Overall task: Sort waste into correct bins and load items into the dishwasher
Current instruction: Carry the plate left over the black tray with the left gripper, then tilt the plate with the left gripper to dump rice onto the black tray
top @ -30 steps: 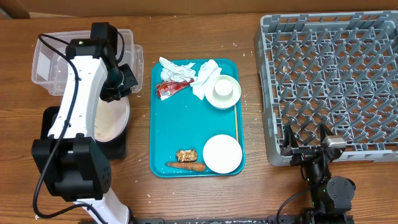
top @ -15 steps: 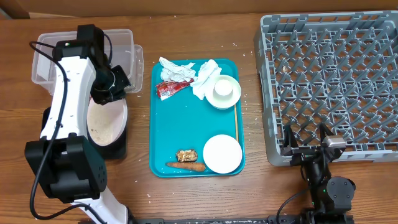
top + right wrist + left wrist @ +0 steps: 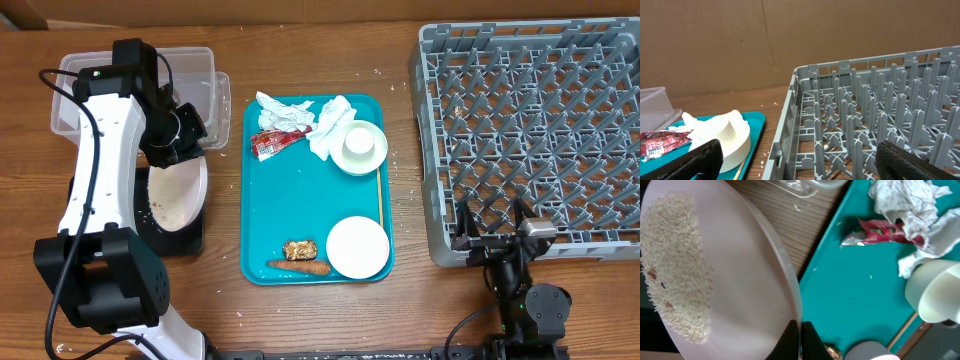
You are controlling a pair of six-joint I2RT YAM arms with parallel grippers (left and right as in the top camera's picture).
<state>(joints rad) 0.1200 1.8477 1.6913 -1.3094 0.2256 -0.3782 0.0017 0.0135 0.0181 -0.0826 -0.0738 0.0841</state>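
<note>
The left gripper (image 3: pixel 800 336) is clamped on the rim of the large plate (image 3: pixel 740 275), which is held tilted over the black tray (image 3: pixel 192 238), just in front of the clear tub (image 3: pixel 70 100). The rice (image 3: pixel 675 265) is heaped on the far side of the plate from the claw. The right gripper (image 3: pixel 492 224) sits with its jaws wide apart, far off by the dish rack (image 3: pixel 530 120). Compared with a second ago, the left arm has swung further left and the plate looks narrower, probably tipped more steeply
</note>
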